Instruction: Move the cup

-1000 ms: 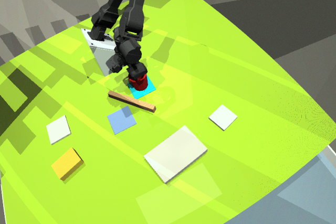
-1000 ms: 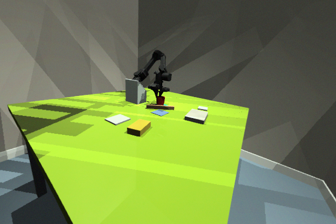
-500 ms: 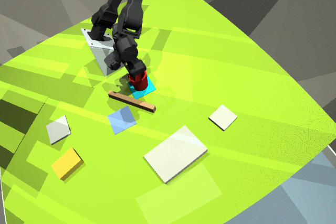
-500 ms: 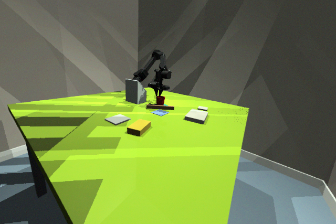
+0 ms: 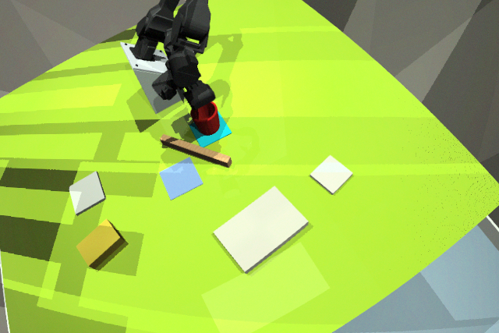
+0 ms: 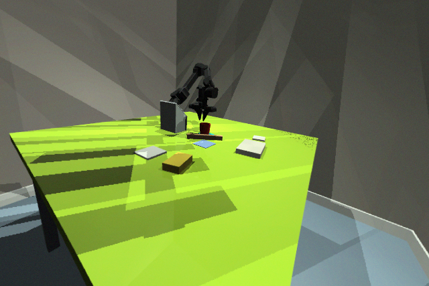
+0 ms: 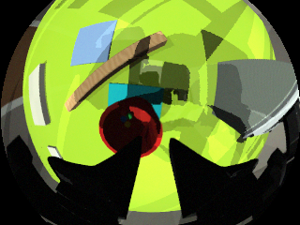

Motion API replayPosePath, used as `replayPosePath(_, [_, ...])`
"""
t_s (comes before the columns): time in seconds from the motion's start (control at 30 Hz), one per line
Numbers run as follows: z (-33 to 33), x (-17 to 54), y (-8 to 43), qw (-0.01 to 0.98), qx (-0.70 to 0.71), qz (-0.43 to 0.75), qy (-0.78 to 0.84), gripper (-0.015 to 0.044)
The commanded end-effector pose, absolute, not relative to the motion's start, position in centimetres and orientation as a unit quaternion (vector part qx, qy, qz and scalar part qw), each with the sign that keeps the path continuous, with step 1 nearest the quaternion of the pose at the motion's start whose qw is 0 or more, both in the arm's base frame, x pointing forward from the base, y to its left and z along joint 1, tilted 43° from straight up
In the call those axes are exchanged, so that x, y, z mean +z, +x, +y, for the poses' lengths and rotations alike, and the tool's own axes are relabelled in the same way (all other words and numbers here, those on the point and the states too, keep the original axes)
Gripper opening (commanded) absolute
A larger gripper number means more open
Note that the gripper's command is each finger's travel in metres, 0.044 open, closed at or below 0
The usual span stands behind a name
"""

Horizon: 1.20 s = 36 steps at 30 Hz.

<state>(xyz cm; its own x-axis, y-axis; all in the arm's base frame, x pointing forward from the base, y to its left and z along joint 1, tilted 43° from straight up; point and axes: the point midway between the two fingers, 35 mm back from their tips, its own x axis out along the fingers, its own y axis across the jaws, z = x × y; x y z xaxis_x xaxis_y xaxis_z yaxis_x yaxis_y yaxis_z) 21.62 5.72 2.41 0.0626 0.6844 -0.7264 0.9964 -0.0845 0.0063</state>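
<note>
The red cup (image 5: 209, 122) (image 6: 205, 128) (image 7: 109, 128) stands upright on the cyan pad (image 5: 204, 141) (image 7: 115, 94). Marbles (image 7: 127, 118) show dimly at its bottom in the wrist view. My gripper (image 6: 202, 119) (image 7: 156, 141) is partly open, with nothing between its fingers; its tips are just above the cup's rim in the exterior view. In the top view the hand hides the fingers. The blue pad (image 5: 181, 178) (image 6: 204, 143) (image 7: 93, 44) lies bare beyond the wooden bar.
The wooden bar (image 5: 197, 150) (image 6: 204, 136) (image 7: 115, 65) lies between the two pads. A large white slab (image 5: 260, 228) (image 6: 249, 147), a small white tile (image 5: 330, 174) on the right, a pale tile (image 5: 87, 193) and a yellow block (image 5: 98, 242) (image 6: 177, 161) lie farther off.
</note>
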Motion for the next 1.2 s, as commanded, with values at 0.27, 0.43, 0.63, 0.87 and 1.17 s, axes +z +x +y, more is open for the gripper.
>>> replayPosePath(0.27, [5.7, 2.5, 21.6, 0.270, -0.289, 0.620, 0.677, 0.0364])
replayPosePath(0.43, [4.8, 3.2, 21.7, 0.272, -0.290, 0.620, 0.677, 0.0440])
replayPosePath(0.63, [3.2, 4.8, 21.6, 0.274, -0.290, 0.619, 0.677, 0.0440])
replayPosePath(0.87, [1.3, 6.8, 21.3, 0.275, -0.288, 0.619, 0.677, 0.0440])
replayPosePath(1.17, [1.4, 6.7, 21.3, 0.272, -0.289, 0.619, 0.678, 0.0440])
